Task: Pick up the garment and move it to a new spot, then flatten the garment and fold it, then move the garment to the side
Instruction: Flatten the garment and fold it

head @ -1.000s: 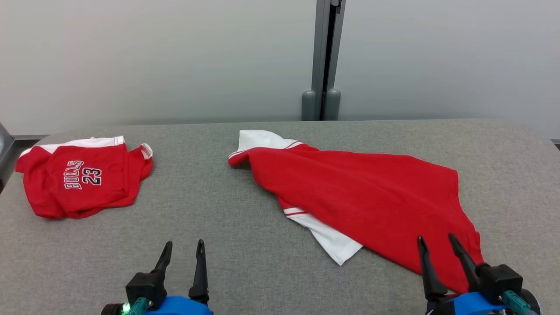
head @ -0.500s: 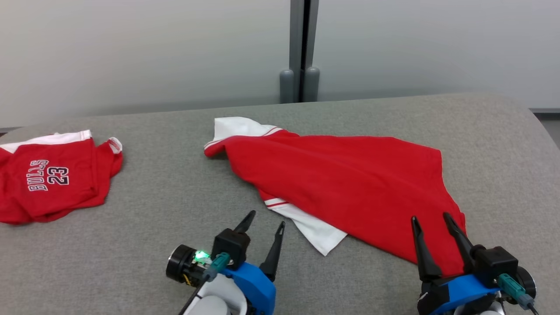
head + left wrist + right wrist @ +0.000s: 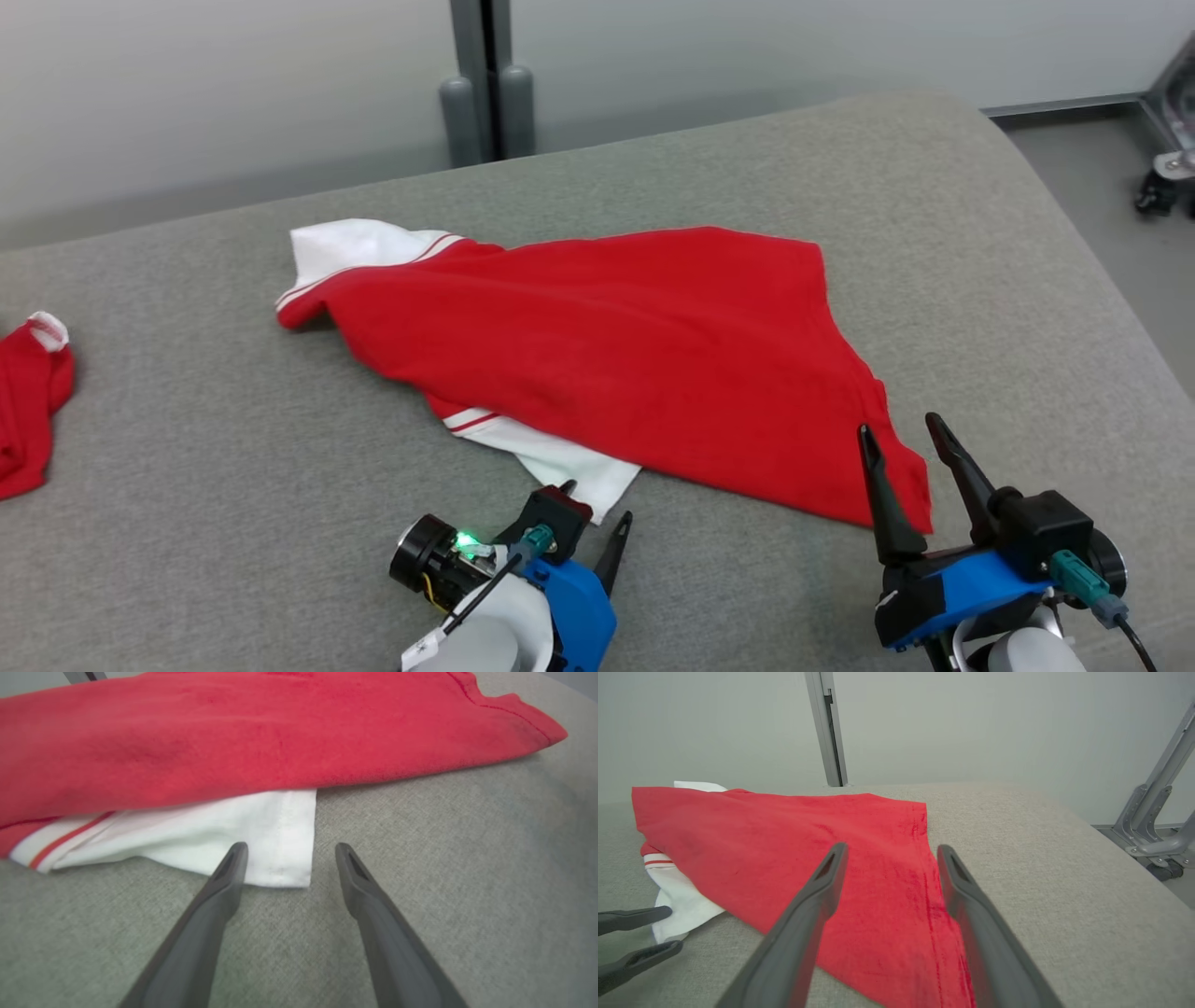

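Left wrist view shows your left gripper (image 3: pixel 290 848), jaws wide, astride the white sleeve (image 3: pixel 275 830) of the shirt (image 3: pixel 635 355), which lies rumpled on the table (image 3: pixel 233 448). Your right gripper (image 3: pixel 892 848), equally wide, hovers over the red hem (image 3: pixel 924 896), probably so both ends lift together.

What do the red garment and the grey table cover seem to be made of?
Red garment: likely soft knit cotton or a blend, matte; it drapes loosely and shows a stitched hem. Its white sleeve looks alike. Table cover: grey woven upholstery-like cloth, matte, with a fine flecked weave. Exact fibres can't be told.
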`<state>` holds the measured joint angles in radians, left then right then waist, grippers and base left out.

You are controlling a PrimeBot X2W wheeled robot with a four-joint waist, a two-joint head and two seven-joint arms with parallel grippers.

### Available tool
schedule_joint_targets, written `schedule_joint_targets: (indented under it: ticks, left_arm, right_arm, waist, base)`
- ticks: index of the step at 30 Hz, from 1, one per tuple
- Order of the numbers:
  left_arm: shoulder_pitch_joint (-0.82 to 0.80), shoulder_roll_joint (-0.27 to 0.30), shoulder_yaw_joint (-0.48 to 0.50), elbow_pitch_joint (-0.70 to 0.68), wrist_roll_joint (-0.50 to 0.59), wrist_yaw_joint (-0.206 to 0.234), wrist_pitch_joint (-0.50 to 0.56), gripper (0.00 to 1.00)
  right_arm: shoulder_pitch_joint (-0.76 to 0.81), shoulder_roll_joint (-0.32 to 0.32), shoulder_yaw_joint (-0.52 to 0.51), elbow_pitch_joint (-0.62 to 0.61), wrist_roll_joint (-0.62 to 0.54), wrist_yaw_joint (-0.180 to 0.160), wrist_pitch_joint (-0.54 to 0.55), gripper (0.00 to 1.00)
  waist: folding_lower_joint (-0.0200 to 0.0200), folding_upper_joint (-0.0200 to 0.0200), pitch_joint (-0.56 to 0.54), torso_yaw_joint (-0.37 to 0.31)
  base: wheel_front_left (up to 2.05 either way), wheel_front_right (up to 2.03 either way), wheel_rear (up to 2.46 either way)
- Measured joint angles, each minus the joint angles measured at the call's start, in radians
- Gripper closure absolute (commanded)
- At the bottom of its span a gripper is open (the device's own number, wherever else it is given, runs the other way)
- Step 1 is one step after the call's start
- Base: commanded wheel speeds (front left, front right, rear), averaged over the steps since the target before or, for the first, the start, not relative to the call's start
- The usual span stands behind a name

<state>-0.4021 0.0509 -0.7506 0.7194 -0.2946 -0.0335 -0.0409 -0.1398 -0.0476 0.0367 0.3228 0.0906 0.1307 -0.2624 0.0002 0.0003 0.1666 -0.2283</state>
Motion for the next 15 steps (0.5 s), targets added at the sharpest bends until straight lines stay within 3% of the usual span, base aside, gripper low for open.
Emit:
schedule_joint_targets:
  ticks: [9,10,11,12,15]
  left_arm:
    - [-0.055,-0.001,-0.009,0.118,-0.032,0.104,0.008,0.00]
    - [-0.056,-0.002,-0.009,0.121,-0.043,0.109,0.007,0.06]
    - [-0.058,-0.002,-0.010,0.125,-0.050,0.113,0.004,0.80]
    - [-0.062,-0.002,-0.014,0.129,-0.056,0.113,0.003,1.00]
    - [-0.072,-0.001,-0.030,0.130,-0.077,0.110,-0.022,1.00]
  right_arm:
    - [0.001,0.000,0.005,0.004,0.008,0.000,0.000,0.00]
    - [0.002,0.000,0.005,0.004,0.008,0.000,0.000,0.00]
    - [0.002,0.000,0.006,0.004,0.008,0.000,0.000,0.00]
    - [0.003,0.000,0.006,0.003,0.008,0.000,0.000,0.00]
    - [0.007,0.000,0.002,0.003,0.008,0.000,0.000,0.00]
  waist:
    - [-0.0001,-0.0001,-0.003,-0.041]
    - [-0.0002,-0.0002,-0.005,-0.043]
    - [-0.0002,-0.0002,-0.006,-0.045]
    - [-0.0002,-0.0002,-0.008,-0.045]
    - [-0.0002,-0.0002,-0.018,-0.039]
  base:
    - [0.00,0.00,0.00]
    - [0.00,0.00,0.00]
    - [0.00,0.00,0.00]
    - [0.00,0.00,0.00]
    - [0.00,0.00,0.00]
